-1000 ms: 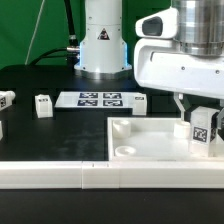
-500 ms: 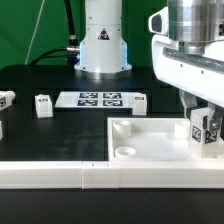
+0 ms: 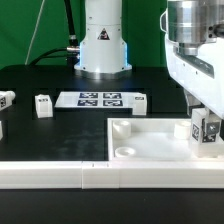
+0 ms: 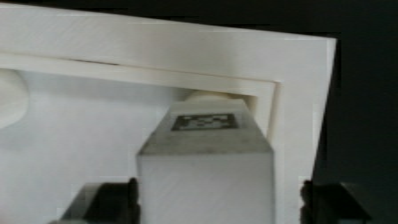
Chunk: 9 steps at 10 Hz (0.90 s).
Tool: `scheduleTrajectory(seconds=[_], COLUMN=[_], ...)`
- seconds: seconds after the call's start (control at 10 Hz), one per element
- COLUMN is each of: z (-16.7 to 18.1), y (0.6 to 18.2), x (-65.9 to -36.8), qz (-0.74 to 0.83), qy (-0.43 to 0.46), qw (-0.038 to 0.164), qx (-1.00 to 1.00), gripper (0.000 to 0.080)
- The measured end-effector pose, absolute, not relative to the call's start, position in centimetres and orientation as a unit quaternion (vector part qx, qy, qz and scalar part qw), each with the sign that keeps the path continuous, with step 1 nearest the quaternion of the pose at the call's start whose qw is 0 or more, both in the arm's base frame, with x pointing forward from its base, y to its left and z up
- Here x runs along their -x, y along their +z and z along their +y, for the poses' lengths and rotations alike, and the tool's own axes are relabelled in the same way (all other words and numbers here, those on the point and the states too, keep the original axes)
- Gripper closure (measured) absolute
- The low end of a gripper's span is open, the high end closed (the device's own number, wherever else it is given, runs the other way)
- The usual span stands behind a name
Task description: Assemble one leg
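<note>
My gripper [image 3: 205,118] is opening around a leg [image 3: 209,130], a small white block with a black-and-white tag facing the camera. The leg is upright at the near right corner of the big white tray [image 3: 150,143], on the exterior view's right. In the wrist view the leg [image 4: 210,150] runs from between my dark fingers [image 4: 118,200] to the tray's corner [image 4: 267,95], with its tag end at the corner socket. I cannot tell whether the leg touches the tray. The gripper [image 4: 217,208] is opening at the leg's sides.
Three more white legs lie on the black table: one [image 3: 42,105] and one [image 3: 5,100] on the exterior view's left, one [image 3: 140,103] beside the marker board [image 3: 100,99]. The robot base [image 3: 102,45] stands behind. A white rail [image 3: 60,175] runs along the front.
My gripper has stayed with the leg at the tray's near right corner.
</note>
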State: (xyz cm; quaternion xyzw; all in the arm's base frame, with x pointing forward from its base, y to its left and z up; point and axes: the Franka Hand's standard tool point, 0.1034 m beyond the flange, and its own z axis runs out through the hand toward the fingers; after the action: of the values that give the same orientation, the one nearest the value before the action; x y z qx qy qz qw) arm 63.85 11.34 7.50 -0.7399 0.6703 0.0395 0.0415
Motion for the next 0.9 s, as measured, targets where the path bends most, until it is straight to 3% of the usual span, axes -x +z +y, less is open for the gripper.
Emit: scheduleTrajectory(seconds=[0.1,0.2,0.3,0.9], z=[11.4,11.5,11.7,12.5], y=[7.5,7.5,7.5,7.6], x=[-63.8,-63.8,-63.8,-63.7], qz=[0.654,0.647,0.635,0.372], qy=[0.039,0.039,0.039,0.025], qw=[0.042,0.043,0.043,0.052], qx=[0.754,0.76,0.77,0.926], gripper=[0.0296,0.0181,0.016,0.0151])
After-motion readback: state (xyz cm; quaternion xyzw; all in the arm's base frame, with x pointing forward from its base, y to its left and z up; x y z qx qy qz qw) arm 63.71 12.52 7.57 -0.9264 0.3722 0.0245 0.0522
